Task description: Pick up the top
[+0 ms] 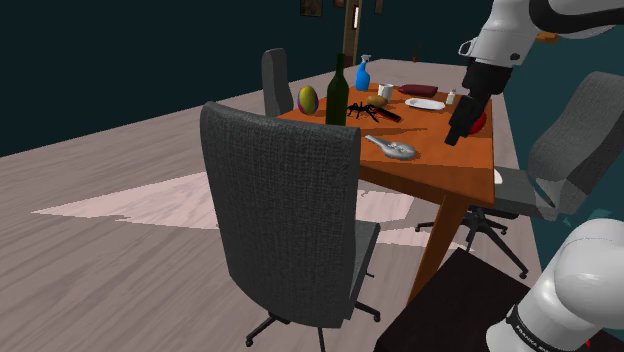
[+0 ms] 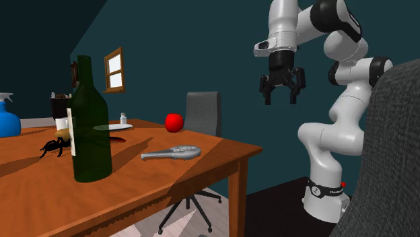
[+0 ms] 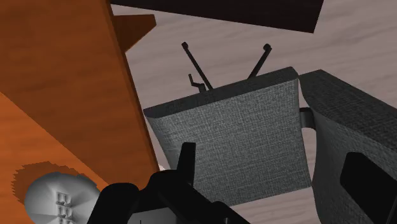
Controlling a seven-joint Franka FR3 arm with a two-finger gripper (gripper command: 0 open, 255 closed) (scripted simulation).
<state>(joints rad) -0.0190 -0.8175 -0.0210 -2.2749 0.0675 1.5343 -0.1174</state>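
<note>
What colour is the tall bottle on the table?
The tall bottle is dark green; clearest in the second exterior view.

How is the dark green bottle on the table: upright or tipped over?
Upright. The dark green bottle stands on its base on the orange-brown table, neck pointing up; the shoulder view shows the same.
</note>
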